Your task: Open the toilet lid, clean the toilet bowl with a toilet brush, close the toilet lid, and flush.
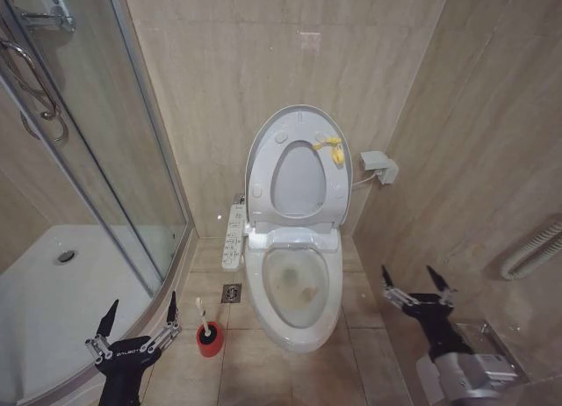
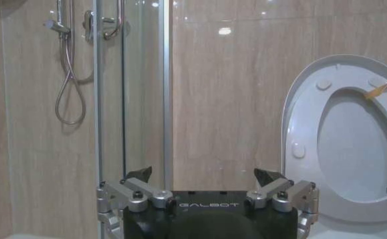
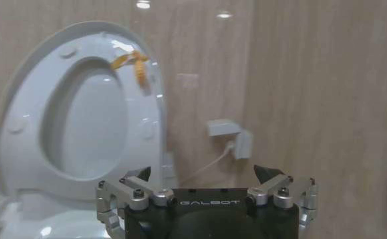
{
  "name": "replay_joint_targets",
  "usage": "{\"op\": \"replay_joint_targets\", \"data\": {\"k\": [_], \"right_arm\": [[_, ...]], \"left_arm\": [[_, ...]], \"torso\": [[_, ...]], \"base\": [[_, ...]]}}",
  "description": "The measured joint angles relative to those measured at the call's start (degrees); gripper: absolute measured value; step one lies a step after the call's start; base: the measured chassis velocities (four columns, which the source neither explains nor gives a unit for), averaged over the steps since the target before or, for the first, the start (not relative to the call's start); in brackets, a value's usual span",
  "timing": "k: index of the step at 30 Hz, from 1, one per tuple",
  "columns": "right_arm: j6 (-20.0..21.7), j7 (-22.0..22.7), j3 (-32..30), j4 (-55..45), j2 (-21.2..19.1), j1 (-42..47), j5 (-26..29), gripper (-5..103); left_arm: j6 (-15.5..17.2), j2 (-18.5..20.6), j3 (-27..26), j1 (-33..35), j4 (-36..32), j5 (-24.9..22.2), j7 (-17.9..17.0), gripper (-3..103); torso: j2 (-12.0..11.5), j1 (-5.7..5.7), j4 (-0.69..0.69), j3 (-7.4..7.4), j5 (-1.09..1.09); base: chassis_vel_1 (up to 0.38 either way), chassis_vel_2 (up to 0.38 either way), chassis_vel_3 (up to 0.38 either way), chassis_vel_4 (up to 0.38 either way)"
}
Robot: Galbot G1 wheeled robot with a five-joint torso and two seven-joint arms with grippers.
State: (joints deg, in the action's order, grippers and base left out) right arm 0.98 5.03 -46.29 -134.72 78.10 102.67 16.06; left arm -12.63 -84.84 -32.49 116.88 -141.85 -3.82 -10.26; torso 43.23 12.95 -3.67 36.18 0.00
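Toilet lid (image 1: 299, 125), a glossy white plastic oval, stands raised against the beige tiled wall (image 1: 202, 81) in the head view, with the ring-shaped seat (image 1: 297, 214) lifted flat against it and a yellow loop tag (image 1: 331, 148) near its top edge. Below the lid, the bowl (image 1: 296, 287) is a long oval of white ceramic, its inside stained brownish. A white control strip (image 1: 234, 236) hangs beside the bowl on the robot's left. Farther left of the bowl, on the tiled floor, a thin white brush (image 1: 203, 314) stands upright in a small red cup holder (image 1: 208, 339); a square metal drain (image 1: 231, 293) lies between holder and bowl. The left gripper (image 1: 139, 323) hovers left of the holder, its black pointed fingers spread, holding nothing. The right gripper (image 1: 418, 286) hovers right of the bowl, fingers likewise spread and empty. A curved glass shower door (image 1: 114, 160) and white tray (image 1: 53, 292) lie left of the toilet.

From the left wrist, the left gripper (image 2: 206, 177) is spread apart and empty; the lid (image 2: 306, 114) with its round bumpers rises beyond it, beside the metal-framed glass and a shower hose (image 2: 67, 84).

From the right wrist, the right gripper (image 3: 206, 174) is spread wide and empty before the lid (image 3: 27, 104), tag (image 3: 133, 62) and a white wall box (image 3: 230, 134) with a cable.
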Motion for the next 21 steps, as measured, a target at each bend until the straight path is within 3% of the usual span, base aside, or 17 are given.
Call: {"op": "replay_joint_targets", "data": {"k": [6, 21], "right_arm": [[0.6, -1.4, -1.2, -3.1, 3.9, 1.4, 0.4, 100], [-1.4, -3.9, 5.7, -4.6, 5.5, 4.3, -2.2, 100]], "left_arm": [[0.0, 0.0, 0.0, 0.0, 0.0, 0.0, 0.0, 100], [0.0, 0.0, 0.0, 0.0, 0.0, 0.0, 0.0, 100]], "torso": [[0.0, 0.0, -0.01, 0.0, 0.0], [0.0, 0.0, -0.01, 0.0, 0.0]], "base": [[0.0, 0.0, 0.0, 0.0], [0.0, 0.0, 0.0, 0.0]]}}
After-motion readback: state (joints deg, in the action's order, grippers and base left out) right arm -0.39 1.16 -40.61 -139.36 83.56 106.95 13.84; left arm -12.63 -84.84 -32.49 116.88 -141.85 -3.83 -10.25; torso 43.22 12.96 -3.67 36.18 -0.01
